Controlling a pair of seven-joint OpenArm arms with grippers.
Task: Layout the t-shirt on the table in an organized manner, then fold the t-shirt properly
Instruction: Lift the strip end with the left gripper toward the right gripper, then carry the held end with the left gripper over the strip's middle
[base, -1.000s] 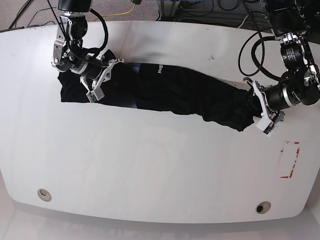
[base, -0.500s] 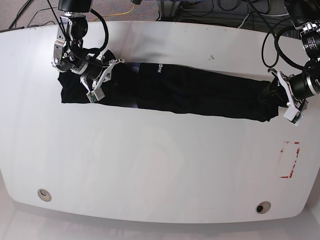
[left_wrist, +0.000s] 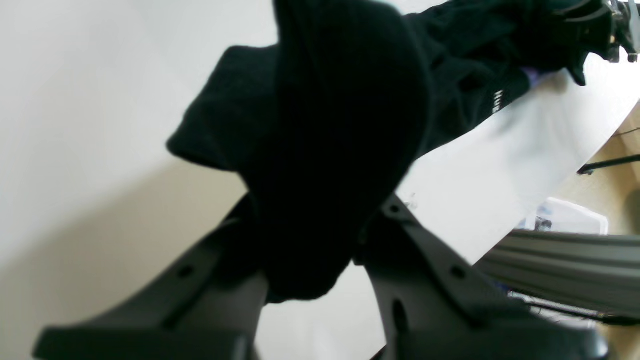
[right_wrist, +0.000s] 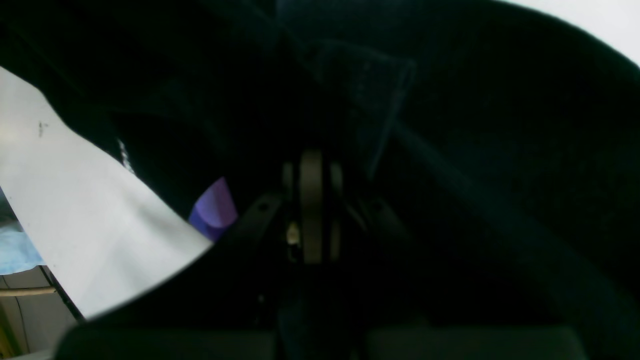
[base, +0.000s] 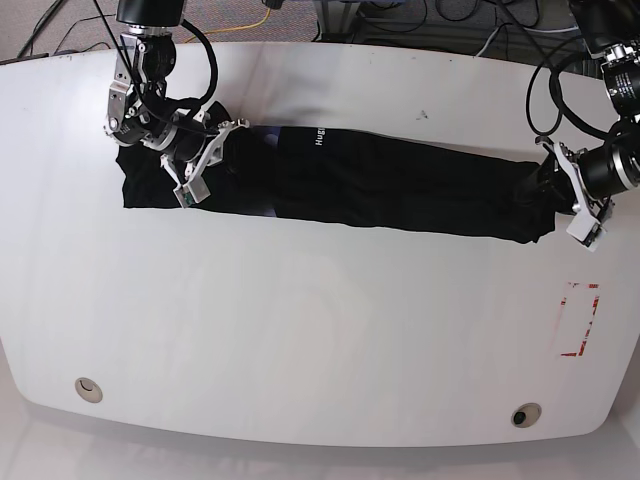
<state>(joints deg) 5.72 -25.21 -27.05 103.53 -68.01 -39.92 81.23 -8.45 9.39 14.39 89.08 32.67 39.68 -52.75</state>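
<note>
Both arms are raised and wide apart, left tool (base: 560, 198) and right tool (base: 205, 160) seemingly clamped tight.

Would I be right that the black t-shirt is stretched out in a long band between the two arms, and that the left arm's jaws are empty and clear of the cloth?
Not quite. The t-shirt is stretched into a long band between the arms, but the left gripper is not empty: the left wrist view shows its jaws clamped on a bunched end of the cloth.
</note>
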